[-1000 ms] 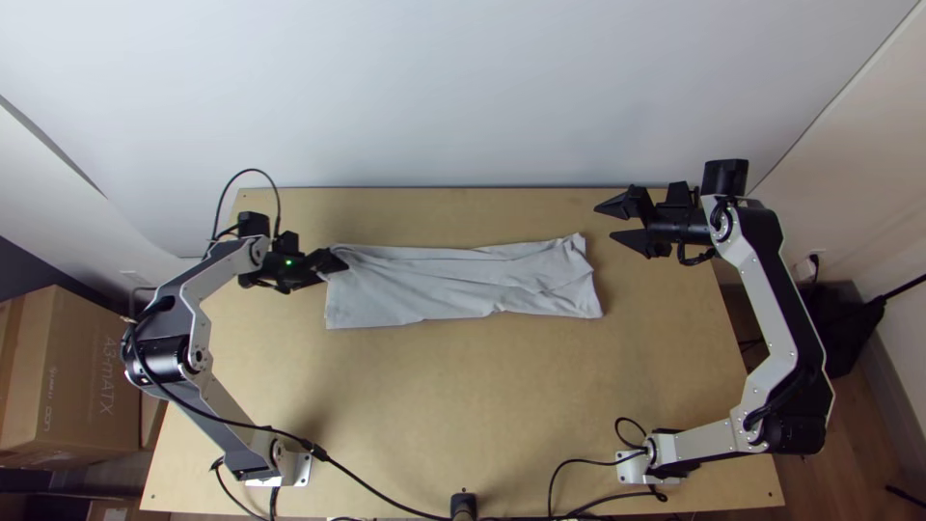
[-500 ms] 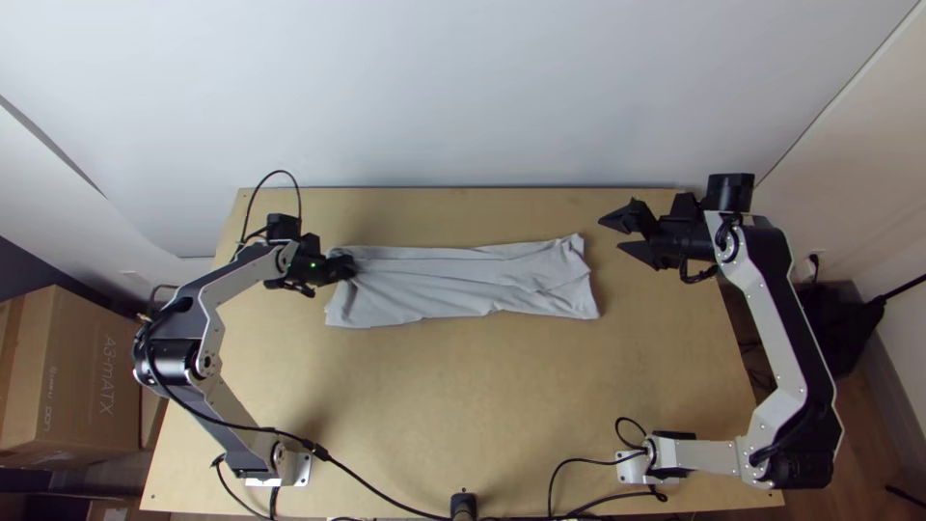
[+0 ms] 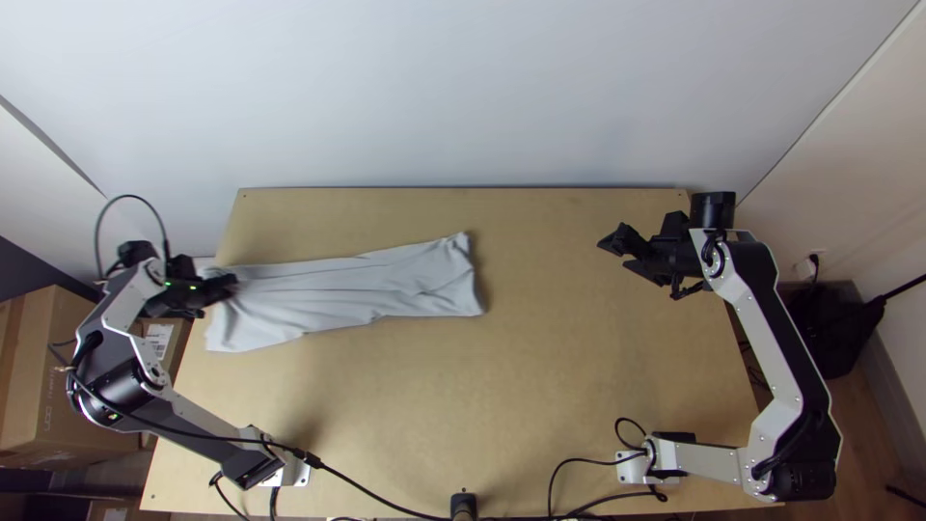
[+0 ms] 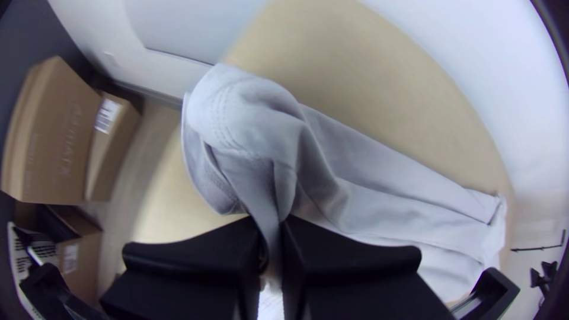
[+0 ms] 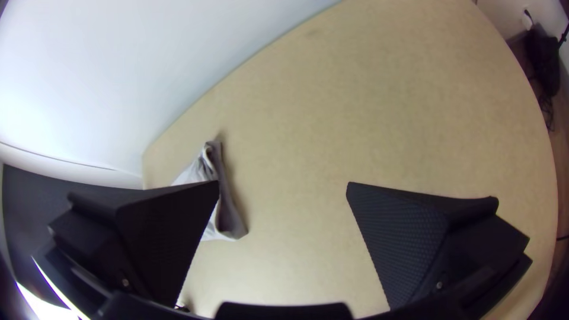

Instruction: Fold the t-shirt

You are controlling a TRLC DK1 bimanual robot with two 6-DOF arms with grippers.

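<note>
A pale wall point(image 3: 463, 87) spans the top of the frame in the top view. Below it, a light wooden table point(image 3: 531, 386) fills the middle and runs down to the bottom edge. The right arm point(image 3: 793, 371) is mounted at the lower right and bends up along the right side; the left arm point(image 3: 121, 376) is mounted at the lower left and bends up along the left side.

The grey t-shirt point(image 3: 357, 289) lies as a long, narrow, layered strip from the left edge of the table to just above the centre of the frame. Creases fan out from its left end. A cardboard box point(image 3: 63, 376) stands at the far left, beyond the table.

The left gripper point(image 3: 231, 283), at the upper left, is closed on the left end of the t-shirt. In the left wrist view, a fold of cloth is pinched between the fingertips of the left gripper point(image 4: 272, 228), with more fabric bunched next to them.

The right gripper point(image 3: 615, 255), at the upper right, is well apart from the cloth. The right wrist view shows its two fingers spread wide, with tabletop visible between them.
</note>
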